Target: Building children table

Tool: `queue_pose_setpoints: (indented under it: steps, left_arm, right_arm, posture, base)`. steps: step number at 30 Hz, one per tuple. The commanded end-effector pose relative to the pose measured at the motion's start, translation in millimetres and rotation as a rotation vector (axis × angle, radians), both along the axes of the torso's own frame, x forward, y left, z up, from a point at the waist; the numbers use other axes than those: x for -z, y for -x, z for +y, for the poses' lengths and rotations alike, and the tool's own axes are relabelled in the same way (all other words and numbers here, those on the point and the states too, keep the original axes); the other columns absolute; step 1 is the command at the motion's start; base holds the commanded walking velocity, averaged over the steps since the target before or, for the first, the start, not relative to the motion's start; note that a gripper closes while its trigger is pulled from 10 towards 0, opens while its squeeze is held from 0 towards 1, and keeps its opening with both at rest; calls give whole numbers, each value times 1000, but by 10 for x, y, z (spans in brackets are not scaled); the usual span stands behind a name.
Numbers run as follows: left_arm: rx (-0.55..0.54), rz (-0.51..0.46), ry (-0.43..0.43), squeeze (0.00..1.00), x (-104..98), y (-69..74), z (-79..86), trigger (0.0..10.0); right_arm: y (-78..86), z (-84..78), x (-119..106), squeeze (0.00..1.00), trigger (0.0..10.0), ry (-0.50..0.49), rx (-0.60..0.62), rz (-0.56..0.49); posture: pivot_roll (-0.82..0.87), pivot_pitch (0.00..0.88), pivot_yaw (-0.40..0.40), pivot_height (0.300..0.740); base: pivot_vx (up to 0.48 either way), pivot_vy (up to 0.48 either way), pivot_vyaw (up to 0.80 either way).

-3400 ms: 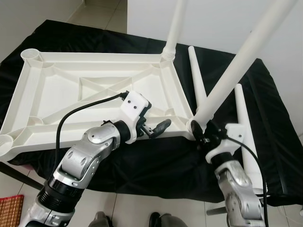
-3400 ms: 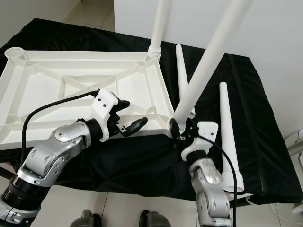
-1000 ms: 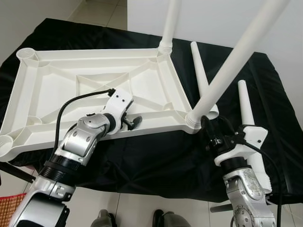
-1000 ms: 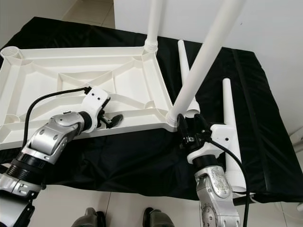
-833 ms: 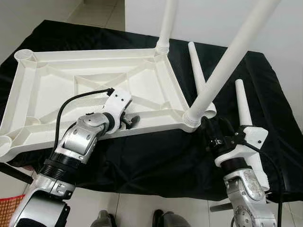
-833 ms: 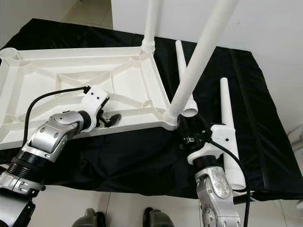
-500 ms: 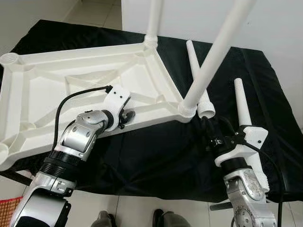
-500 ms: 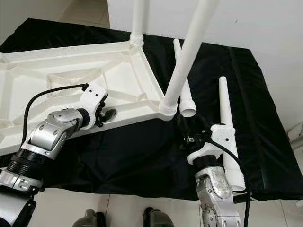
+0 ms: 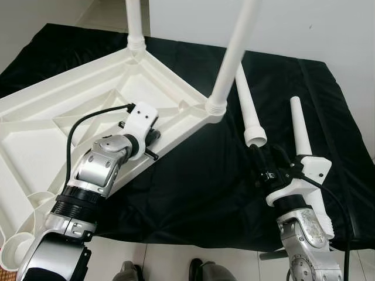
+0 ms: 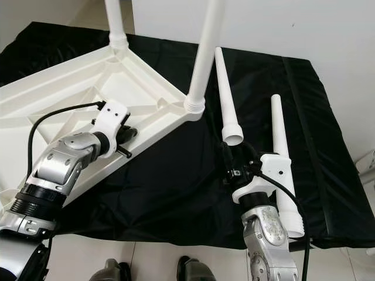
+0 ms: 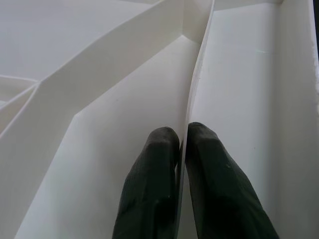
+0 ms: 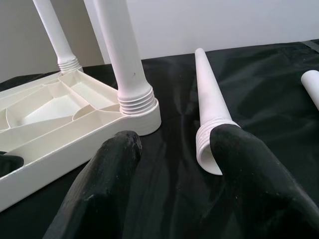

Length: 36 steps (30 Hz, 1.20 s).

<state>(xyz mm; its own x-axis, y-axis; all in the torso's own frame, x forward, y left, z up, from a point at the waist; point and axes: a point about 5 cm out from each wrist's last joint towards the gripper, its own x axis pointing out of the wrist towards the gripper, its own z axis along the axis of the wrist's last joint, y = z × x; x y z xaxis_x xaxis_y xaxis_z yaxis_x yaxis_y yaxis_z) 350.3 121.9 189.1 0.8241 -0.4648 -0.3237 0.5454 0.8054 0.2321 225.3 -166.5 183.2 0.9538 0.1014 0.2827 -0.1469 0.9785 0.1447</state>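
The white plastic tabletop (image 9: 53, 140) lies upside down on the black cloth, turned at an angle. Two white legs stand screwed into its corners, one far (image 9: 135, 23) and one near the middle (image 9: 231, 52). My left gripper (image 9: 151, 142) is shut on a thin rib at the tabletop's near rim; the left wrist view shows both fingers (image 11: 154, 164) pinching that rib (image 11: 192, 99). Two loose legs (image 9: 247, 102) (image 9: 300, 126) lie on the cloth at the right. My right gripper (image 12: 174, 144) stands open just before the wide end of the nearer loose leg (image 12: 212, 119), touching nothing.
The black cloth (image 9: 199, 187) covers the work table up to a white wall (image 9: 304, 23). The tabletop's near-left corner socket (image 9: 14, 252) hangs past the table's front edge. Pale floor tiles (image 9: 164, 260) lie below, with my feet at the bottom.
The tabletop has swung round, held by my left gripper: its corner with the leg has moved left and away from my right gripper. The right gripper has stayed where it was, open.
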Motion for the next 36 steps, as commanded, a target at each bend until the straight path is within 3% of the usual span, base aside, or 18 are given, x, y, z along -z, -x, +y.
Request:
queue_pose_setpoints:
  steps: [1, 2, 3, 4, 5, 8, 9, 15, 16, 18, 19, 21, 29, 31, 36]
  left_arm:
    - [-141, -15, -37, 0, 90, -29, 95, 0]
    - [-141, -15, -37, 0, 90, -29, 95, 0]
    - [-129, -19, -39, 0, 87, -25, 77, 1216]
    - [-129, -19, -39, 0, 87, -25, 77, 1216]
    - [-115, -29, -43, 0, 80, -25, 53, 10000]
    - [-62, -53, -37, 0, 50, -1, -7, 10000]
    - [-44, -75, 16, 1000, -6, 5, -41, 10000]
    - [86, -113, 143, 1000, -186, 84, -163, 10000]
    - [98, -119, 144, 765, -200, 91, -167, 10000]
    - [109, -120, 168, 765, -228, 99, -169, 10000]
    - [131, -130, 193, 0, -270, 115, -170, 10000]
    - [179, -129, 236, 0, -336, 157, -164, 10000]
    - [199, -126, 245, 0, -351, 174, -162, 10000]
    - [394, -60, 157, 0, -268, 385, -59, 10000]
    - [490, 22, 71, 0, -121, 537, 50, 10000]
  right_arm:
    - [-1, 1, 13, 0, 10000, -2, 6, 10]
    - [-1, 1, 13, 0, 10000, -2, 6, 10]
    - [-3, 2, 13, 0, 10000, -1, 8, 10]
    - [-3, 2, 13, 0, 10000, -1, 8, 10]
    - [-4, 1, 12, 0, 10000, -1, 9, 10]
    - [-7, -5, 12, 0, 10000, 2, 12, 11]
    - [-12, -10, 11, 0, 10000, 4, 14, 10]
    - [-17, -9, 9, 0, 10000, 7, 15, 10]
    - [-19, -8, 9, 0, 10000, 7, 15, 10]
    - [-21, -8, 8, 0, 10000, 7, 15, 10]
    - [-21, -7, 8, 0, 10000, 7, 15, 9]
    - [-23, -5, 11, 0, 10000, 6, 14, 10]
    - [-25, -5, 12, 0, 10000, 6, 14, 10]
    - [-31, -1, 17, 0, 10000, 6, 14, 11]
    - [-37, 1, 18, 0, 10000, 8, 14, 10]
  posture:
    - [-14, 178, -32, 740]
    - [-14, 178, -32, 740]
    - [-13, 179, -33, 740]
    - [-13, 179, -33, 740]
    - [-13, 180, -33, 740]
    - [-13, 182, -34, 740]
    - [-13, 182, -34, 740]
    - [-12, 184, -35, 740]
    - [-12, 184, -35, 740]
    - [-12, 184, -35, 740]
    - [-10, 184, -35, 740]
    - [-10, 184, -35, 740]
    - [-10, 184, -35, 740]
    - [-3, 186, -33, 740]
    - [-3, 186, -33, 740]
  base:
    - [0, 0, 0]
    - [0, 0, 0]
    - [0, 0, 0]
    - [0, 0, 0]
    - [0, 0, 0]
    - [0, 0, 0]
    - [0, 0, 0]
    - [0, 0, 0]
    - [0, 0, 0]
    - [0, 0, 0]
    - [0, 0, 0]
    - [0, 0, 0]
    - [0, 0, 0]
    - [0, 0, 0]
    - [0, 0, 0]
